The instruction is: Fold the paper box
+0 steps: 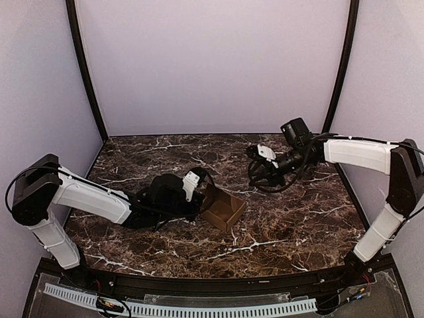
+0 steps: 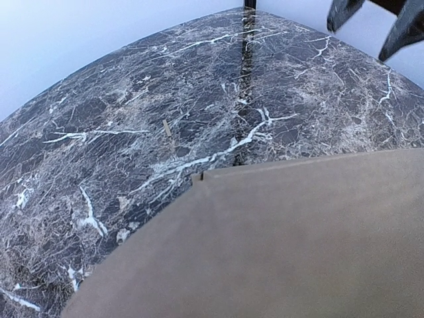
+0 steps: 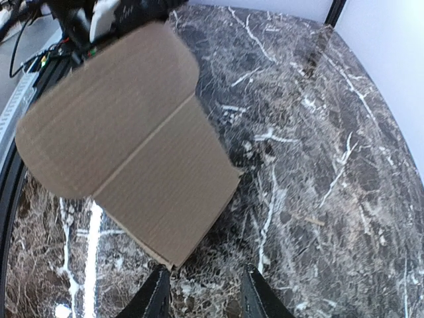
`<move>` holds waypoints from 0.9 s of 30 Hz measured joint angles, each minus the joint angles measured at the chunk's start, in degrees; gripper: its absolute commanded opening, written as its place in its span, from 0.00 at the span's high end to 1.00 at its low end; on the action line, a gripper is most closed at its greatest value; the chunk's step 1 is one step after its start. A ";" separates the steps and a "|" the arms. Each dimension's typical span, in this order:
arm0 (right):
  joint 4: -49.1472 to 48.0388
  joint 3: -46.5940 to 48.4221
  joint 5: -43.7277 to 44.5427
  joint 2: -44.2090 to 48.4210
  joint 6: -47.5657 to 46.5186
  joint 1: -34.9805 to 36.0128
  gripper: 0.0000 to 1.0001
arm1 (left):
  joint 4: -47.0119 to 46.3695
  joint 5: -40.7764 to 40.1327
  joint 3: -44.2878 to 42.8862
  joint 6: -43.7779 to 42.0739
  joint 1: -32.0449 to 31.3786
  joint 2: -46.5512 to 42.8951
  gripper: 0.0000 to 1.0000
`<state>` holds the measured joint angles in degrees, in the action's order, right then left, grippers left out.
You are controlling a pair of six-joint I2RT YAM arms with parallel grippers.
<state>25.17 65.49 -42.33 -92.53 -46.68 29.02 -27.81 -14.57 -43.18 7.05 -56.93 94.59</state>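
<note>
The paper box [image 1: 223, 209], plain brown cardboard, is partly formed and lies open-topped on the marble table at about the centre. My left gripper [image 1: 203, 196] is at the box's left side and is shut on a flap there. In the left wrist view the cardboard [image 2: 285, 245] fills the lower part and hides the fingers. My right gripper [image 1: 254, 173] hovers behind and to the right of the box, apart from it. In the right wrist view its fingers [image 3: 159, 295] stand open with only marble between them, and a rounded flap and a panel of the box [image 3: 132, 152] lie just ahead.
A thin pale sliver [image 2: 167, 128] lies on the marble [image 1: 298, 218] beyond the box, the sliver also showing in the right wrist view [image 3: 309, 219]. Lilac walls and black corner posts [image 1: 85, 73] enclose the table. Cables and a white rail [image 1: 199, 309] run along the near edge.
</note>
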 measured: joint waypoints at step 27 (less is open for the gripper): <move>-3.56 5.42 -1.73 -14.51 11.82 13.57 0.64 | 5.70 -7.02 11.78 -0.81 -9.62 -15.89 0.53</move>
<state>21.61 70.91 -44.05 -107.04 -34.85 42.59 -22.11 -21.58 -31.40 6.24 -66.54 78.70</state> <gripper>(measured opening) 0.364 0.450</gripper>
